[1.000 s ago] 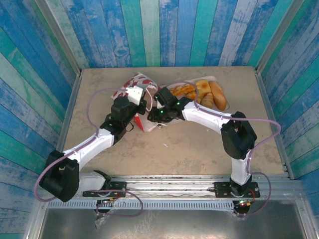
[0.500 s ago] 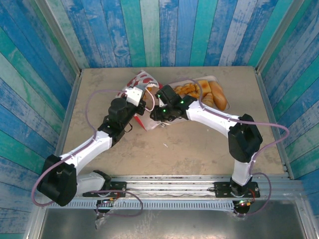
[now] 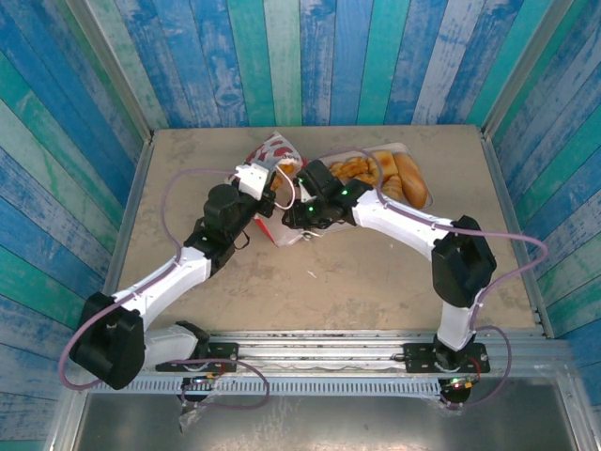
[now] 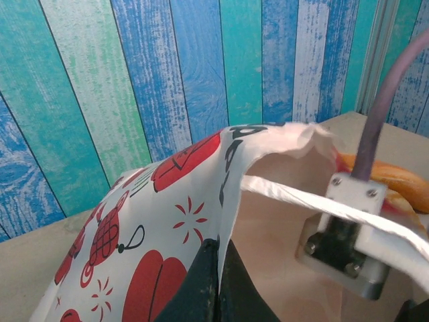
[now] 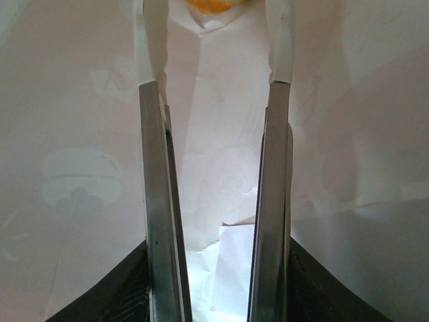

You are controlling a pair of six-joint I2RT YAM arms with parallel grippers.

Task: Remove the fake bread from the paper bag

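Pinching the paper bag (image 4: 154, 221) by its rim, my left gripper (image 4: 216, 282) has its black fingers pressed together on the paper edge at 6 o'clock in the left wrist view. A white cord handle (image 4: 288, 194) runs from there toward 3 o'clock. My right gripper (image 5: 214, 288) clamps the metal tongs (image 5: 157, 168), whose two arms stand apart inside the bag's white interior. One orange piece of fake bread (image 5: 211, 4) sits at 12 o'clock, just past the tong tips. From above, the bag lies tilted toward 12 o'clock on the table (image 3: 376, 272). More bread lies on the white tray (image 3: 406, 147), at 3 o'clock from the bag.
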